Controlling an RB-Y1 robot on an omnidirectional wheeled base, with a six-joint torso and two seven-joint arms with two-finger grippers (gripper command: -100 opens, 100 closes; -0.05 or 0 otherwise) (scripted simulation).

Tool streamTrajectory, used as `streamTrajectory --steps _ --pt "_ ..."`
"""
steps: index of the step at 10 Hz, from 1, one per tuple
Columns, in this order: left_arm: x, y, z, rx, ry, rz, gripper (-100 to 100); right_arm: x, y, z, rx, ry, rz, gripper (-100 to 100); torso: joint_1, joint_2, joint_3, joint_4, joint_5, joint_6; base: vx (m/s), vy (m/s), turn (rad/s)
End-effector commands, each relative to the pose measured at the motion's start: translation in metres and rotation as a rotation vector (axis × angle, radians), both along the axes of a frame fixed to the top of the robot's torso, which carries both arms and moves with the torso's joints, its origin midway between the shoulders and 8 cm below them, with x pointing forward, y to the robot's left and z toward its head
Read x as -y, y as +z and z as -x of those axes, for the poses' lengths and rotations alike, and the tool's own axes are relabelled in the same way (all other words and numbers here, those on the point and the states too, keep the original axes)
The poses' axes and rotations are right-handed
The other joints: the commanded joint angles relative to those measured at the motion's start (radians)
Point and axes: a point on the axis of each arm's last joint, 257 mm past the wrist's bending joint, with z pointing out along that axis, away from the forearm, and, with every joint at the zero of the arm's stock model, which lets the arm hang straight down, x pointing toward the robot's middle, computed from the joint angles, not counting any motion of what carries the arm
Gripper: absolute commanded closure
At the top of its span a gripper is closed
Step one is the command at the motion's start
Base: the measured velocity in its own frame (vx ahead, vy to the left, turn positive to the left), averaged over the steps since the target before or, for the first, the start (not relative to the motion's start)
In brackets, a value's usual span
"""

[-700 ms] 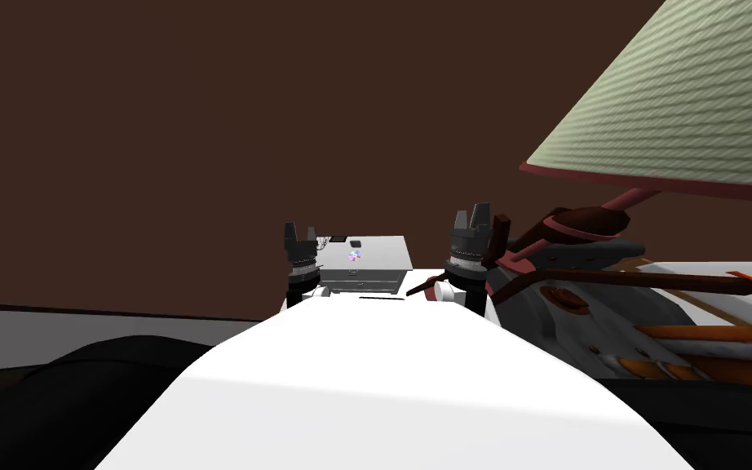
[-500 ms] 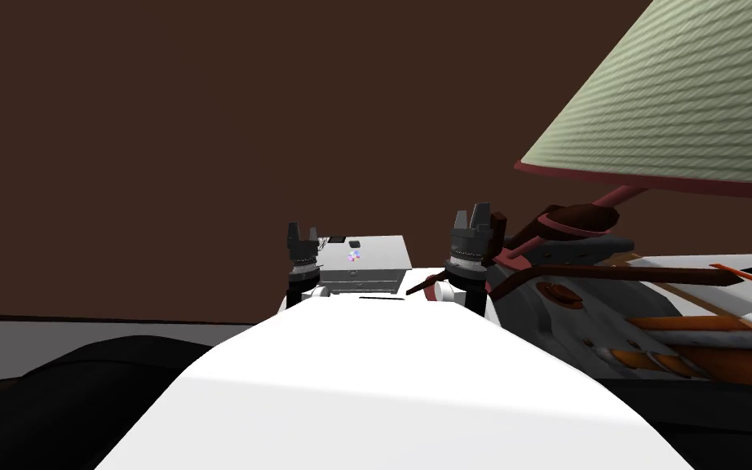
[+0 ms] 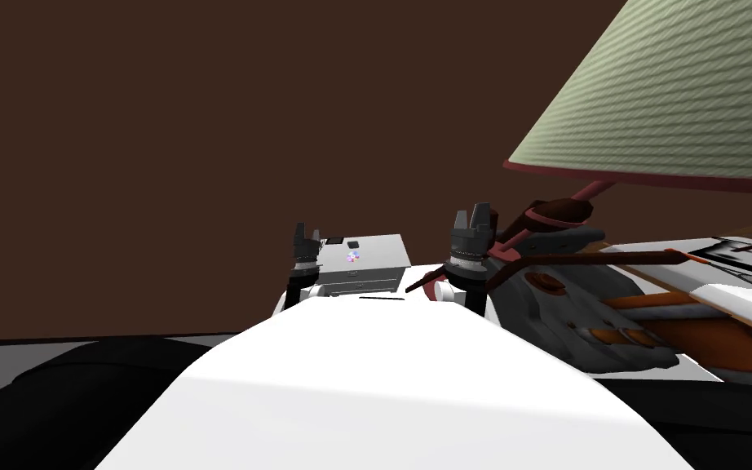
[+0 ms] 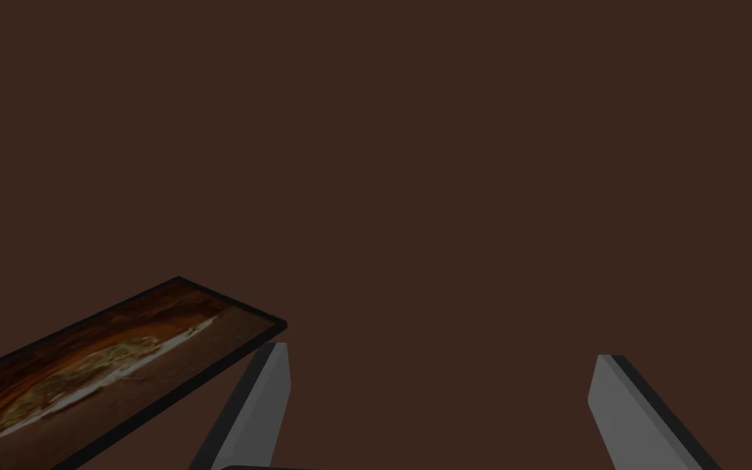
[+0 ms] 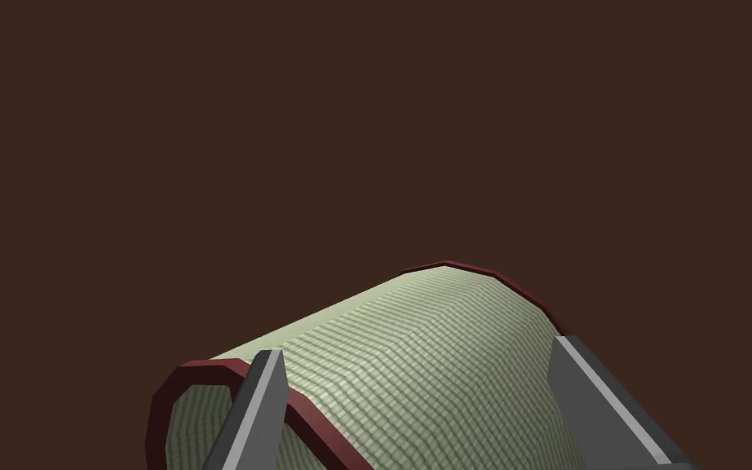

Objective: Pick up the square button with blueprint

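Both claws are spread and carry nothing. My left gripper [image 3: 309,230] is raised in front of my chest with its fingers [image 4: 272,392] wide apart, and my right gripper [image 3: 472,214] is up at a similar height, blades equally parted. In the right wrist view it looks along the ribbed green lampshade [image 3: 676,90] with the dark red rim.

Between the two grippers, farther off and lower, stands a small grey bedside cabinet [image 3: 378,265] with drawers. On its top lie a few tiny things. A dark squarish piece [image 3: 354,244] sits toward the far edge, and I take it for the square button, though it is too small to read any print on it. Just nearer than it lies a speckled pink-and-purple bit [image 3: 353,256].

The relation that matters is that the button lies ahead of and below both claws, just right of the left gripper and well left of the right one. So I judge the left arm the nearer, with a clear way down. The right would have to cross from beside the lamp's dark red stem [image 3: 562,214]. Being square, the button offers no long axis to line up on.
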Motion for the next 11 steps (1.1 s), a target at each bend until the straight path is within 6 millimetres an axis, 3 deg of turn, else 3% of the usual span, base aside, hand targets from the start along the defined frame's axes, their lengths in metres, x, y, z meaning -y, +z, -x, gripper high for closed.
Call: streamTrajectory --steps 1,11 --pt "-0.004 -0.007 -0.009 -0.031 0.002 0.001 -100 0.000 0.000 0.000 0.000 0.000 0.000 0 0.000 0.000 0.000 0.000 0.000 0.000 -0.019 0.036 -0.096" --pt "-0.058 -0.080 -0.066 -0.324 0.058 0.044 -100 0.000 0.000 0.000 0.000 0.000 0.000 0 0.002 0.000 0.000 0.000 0.000 0.000 -0.030 0.057 -0.156"
